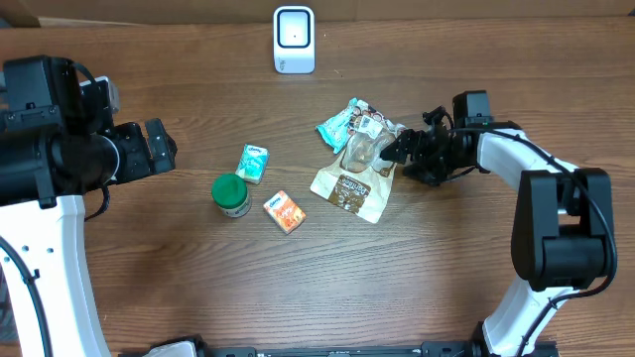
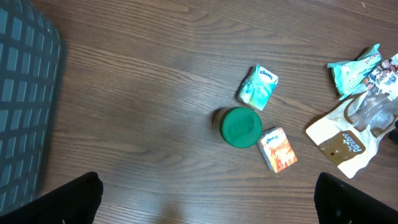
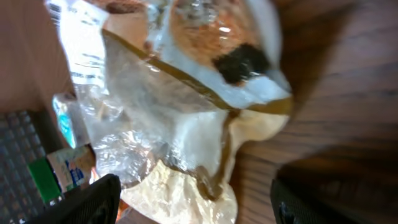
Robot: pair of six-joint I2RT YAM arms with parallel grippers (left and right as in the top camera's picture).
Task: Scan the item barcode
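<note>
A cream snack bag (image 1: 352,186) with a clear window lies right of the table's middle, and the left wrist view shows this bag (image 2: 345,140) at its right edge. My right gripper (image 1: 402,151) sits at the bag's right side, jaws open. In the right wrist view the crinkled bag (image 3: 186,106) fills the frame, its lower edge lying between the spread fingers of the gripper (image 3: 196,202) without being pinched. A white barcode scanner (image 1: 294,40) stands at the back edge. My left gripper (image 1: 164,147) hovers open at the far left, and its wrist view shows it (image 2: 208,202) over bare wood.
A teal packet (image 1: 337,127) lies against the bag's far side. A tissue pack (image 1: 252,163), a green-lidded jar (image 1: 230,194) and an orange packet (image 1: 285,211) sit grouped left of the middle. A dark grid-patterned object (image 2: 25,93) is at the far left.
</note>
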